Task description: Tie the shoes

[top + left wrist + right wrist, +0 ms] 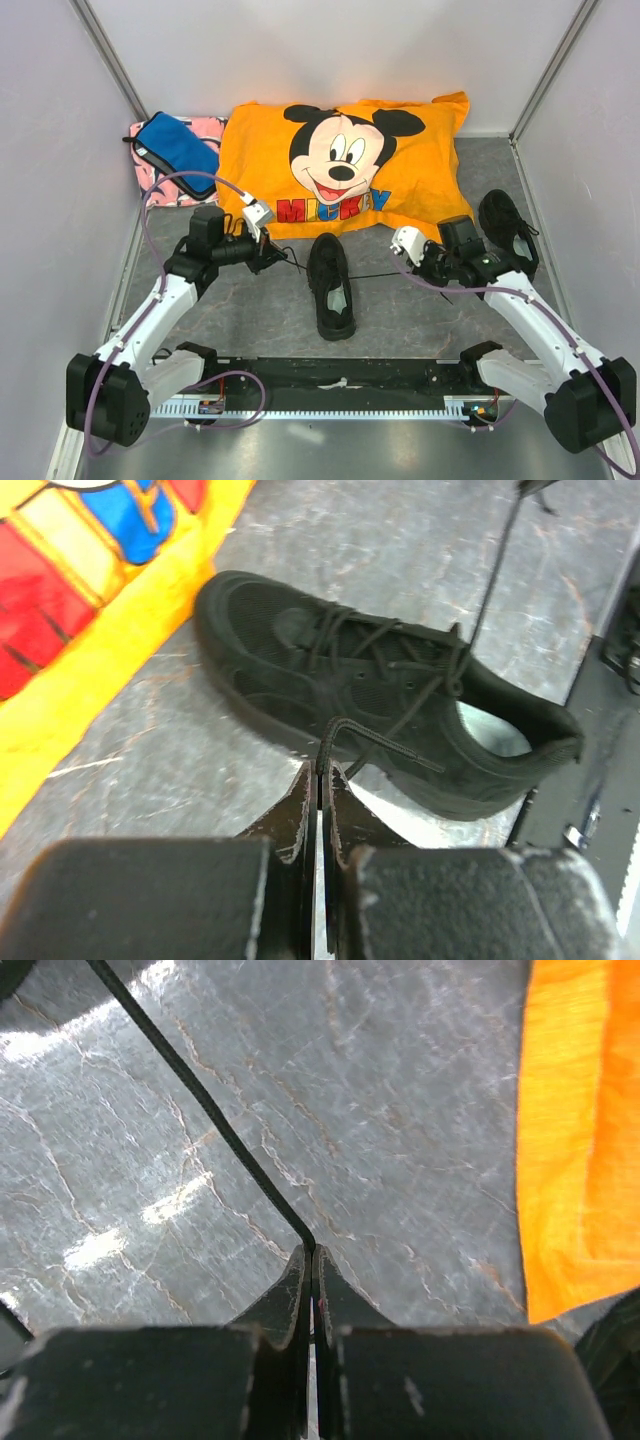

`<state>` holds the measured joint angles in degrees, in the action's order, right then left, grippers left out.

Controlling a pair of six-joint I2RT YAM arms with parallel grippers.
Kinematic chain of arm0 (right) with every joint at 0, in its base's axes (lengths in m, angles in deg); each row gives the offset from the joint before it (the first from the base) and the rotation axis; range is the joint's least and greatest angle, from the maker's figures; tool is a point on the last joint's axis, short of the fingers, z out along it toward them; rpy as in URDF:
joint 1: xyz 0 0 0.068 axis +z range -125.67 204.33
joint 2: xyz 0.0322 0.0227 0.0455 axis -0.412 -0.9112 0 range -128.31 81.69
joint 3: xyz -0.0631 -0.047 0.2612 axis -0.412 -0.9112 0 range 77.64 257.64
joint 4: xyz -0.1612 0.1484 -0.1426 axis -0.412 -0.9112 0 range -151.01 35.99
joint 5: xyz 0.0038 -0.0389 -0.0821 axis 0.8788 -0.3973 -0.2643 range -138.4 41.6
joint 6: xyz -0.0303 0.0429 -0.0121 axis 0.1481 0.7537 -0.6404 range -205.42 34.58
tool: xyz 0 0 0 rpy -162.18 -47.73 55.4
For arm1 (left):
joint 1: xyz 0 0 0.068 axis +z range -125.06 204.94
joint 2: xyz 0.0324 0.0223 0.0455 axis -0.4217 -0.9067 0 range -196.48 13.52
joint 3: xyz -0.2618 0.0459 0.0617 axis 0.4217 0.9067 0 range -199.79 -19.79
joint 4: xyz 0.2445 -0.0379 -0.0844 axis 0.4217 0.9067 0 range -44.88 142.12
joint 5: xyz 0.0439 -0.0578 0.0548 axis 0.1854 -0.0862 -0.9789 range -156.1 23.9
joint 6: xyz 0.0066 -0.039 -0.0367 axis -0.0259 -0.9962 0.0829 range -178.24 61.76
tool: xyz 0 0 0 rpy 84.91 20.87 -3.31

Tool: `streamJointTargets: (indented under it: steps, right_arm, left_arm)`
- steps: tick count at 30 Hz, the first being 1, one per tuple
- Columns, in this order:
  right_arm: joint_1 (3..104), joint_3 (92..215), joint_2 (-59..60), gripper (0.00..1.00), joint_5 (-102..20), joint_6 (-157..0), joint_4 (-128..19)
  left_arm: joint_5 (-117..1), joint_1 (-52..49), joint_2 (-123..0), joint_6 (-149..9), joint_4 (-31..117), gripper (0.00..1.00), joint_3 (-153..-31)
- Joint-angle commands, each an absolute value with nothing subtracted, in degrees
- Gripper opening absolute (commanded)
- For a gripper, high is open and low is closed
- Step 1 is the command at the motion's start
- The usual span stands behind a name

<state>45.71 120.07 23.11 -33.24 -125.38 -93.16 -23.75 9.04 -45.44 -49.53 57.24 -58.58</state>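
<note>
A black shoe point(331, 285) lies in the middle of the grey table, toe towards the orange pillow point(345, 165). Its partner point(508, 232) sits at the right, behind my right arm. My left gripper point(276, 257) is just left of the middle shoe, shut on one of its thin black laces point(345, 742). The left wrist view shows that shoe point(300, 670) close ahead, with the lace rising from the shut fingertips point(322, 768). To the shoe's right, my right gripper point(403, 268) is shut on the other lace point(200, 1100), which runs taut away from its tips point(311, 1250).
A blue pouch point(178, 148) lies on a pink cloth point(208, 127) at the back left. Grey walls close in on both sides. The arms' black base rail point(340, 375) runs along the near edge. The pillow's edge point(580, 1140) is close to my right gripper.
</note>
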Motion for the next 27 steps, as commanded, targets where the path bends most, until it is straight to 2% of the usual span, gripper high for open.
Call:
streamJointTargets:
  steps: [1,8,13,27]
  right_arm:
    - [44.4,124.7,26.1,0.0,-27.8,-126.6,-96.5]
    - [44.3,127.0,25.7,0.0,-24.3,-124.5,-97.4]
    - [44.3,126.9,23.5,0.0,-26.3,-123.8,-96.5]
    - [42.0,118.0,23.5,0.0,-36.3,-130.1,-96.4]
  left_arm:
    - [-25.1,10.3,-44.2,-46.5,57.9,0.02,-60.0]
    - [-24.3,12.0,-44.1,-45.6,58.0,0.02,-65.1]
    - [-24.8,12.2,-44.1,-44.3,60.0,0.01,-68.2]
    - [-39.3,13.3,-46.8,-40.1,63.7,0.02,-64.4]
